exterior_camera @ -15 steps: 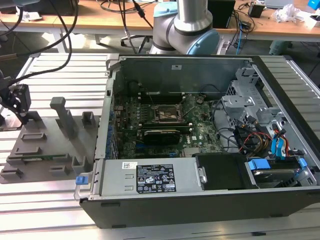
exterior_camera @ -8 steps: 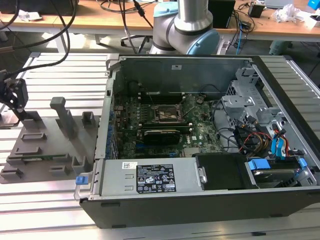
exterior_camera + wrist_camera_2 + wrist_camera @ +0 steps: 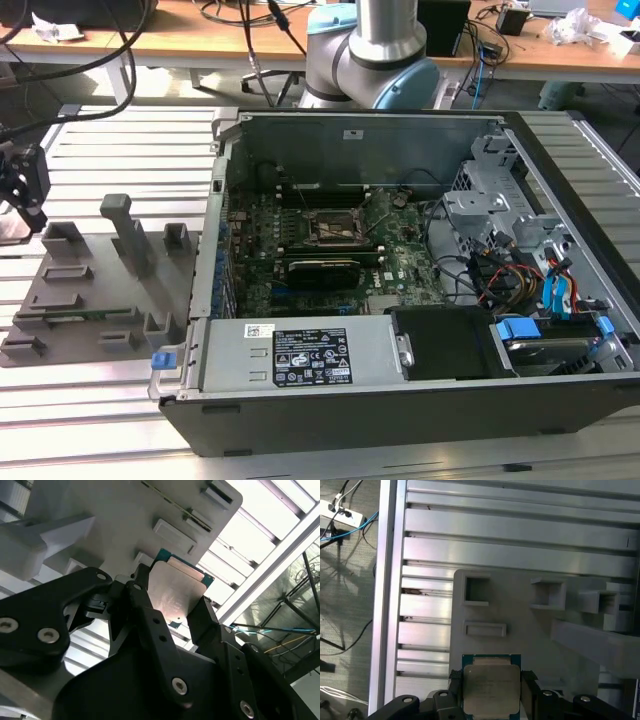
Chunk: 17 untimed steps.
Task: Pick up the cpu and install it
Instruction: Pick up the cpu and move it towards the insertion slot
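The cpu [image 3: 491, 689] is a flat square chip with a silver-grey top plate and a green rim. It sits between my gripper's [image 3: 491, 680] two black fingers, which press against its opposite edges; the same grip shows in the second wrist view, cpu [image 3: 176, 594] and gripper [image 3: 172, 605]. In the exterior view my gripper [image 3: 24, 200] hangs at the far left, over the back corner of the grey fixture plate [image 3: 90, 310]. The motherboard's open socket [image 3: 335, 228] lies inside the computer case, well off to the exterior view's right.
The grey fixture plate [image 3: 520, 620] carries raised blocks and square pockets, including a tall post [image 3: 128, 232]. The open computer case [image 3: 400, 400] has high walls, a power supply [image 3: 310, 355], cables and drive cages [image 3: 500, 220]. The arm's base [image 3: 375, 55] stands behind the case.
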Available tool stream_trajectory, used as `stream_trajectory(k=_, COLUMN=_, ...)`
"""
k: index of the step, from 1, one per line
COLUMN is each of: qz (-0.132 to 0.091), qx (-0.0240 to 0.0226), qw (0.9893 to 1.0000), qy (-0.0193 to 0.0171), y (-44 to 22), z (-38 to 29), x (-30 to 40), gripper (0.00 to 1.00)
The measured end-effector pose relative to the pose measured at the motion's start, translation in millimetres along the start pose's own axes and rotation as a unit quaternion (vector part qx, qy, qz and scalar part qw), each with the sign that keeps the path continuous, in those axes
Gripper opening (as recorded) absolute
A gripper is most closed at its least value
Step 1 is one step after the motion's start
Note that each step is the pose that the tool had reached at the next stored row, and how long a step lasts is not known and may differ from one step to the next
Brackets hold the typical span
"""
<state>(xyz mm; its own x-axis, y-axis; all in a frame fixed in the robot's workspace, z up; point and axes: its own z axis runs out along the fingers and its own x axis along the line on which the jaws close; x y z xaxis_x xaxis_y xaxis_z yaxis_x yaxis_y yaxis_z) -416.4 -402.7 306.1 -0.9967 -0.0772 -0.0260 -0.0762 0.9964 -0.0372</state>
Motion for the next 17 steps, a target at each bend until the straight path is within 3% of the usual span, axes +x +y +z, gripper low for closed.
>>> stream_trajectory(k=9, qz=0.0, qx=0.0, qw=1.0, qy=0.0, y=-0.7, z=-18.3, x=-0.5, gripper=0.55)
stream_trajectory(k=17, qz=0.0, qx=0.0, qw=1.0, qy=0.0, y=-1.1, z=-30.2, x=-0.8, gripper=0.55)
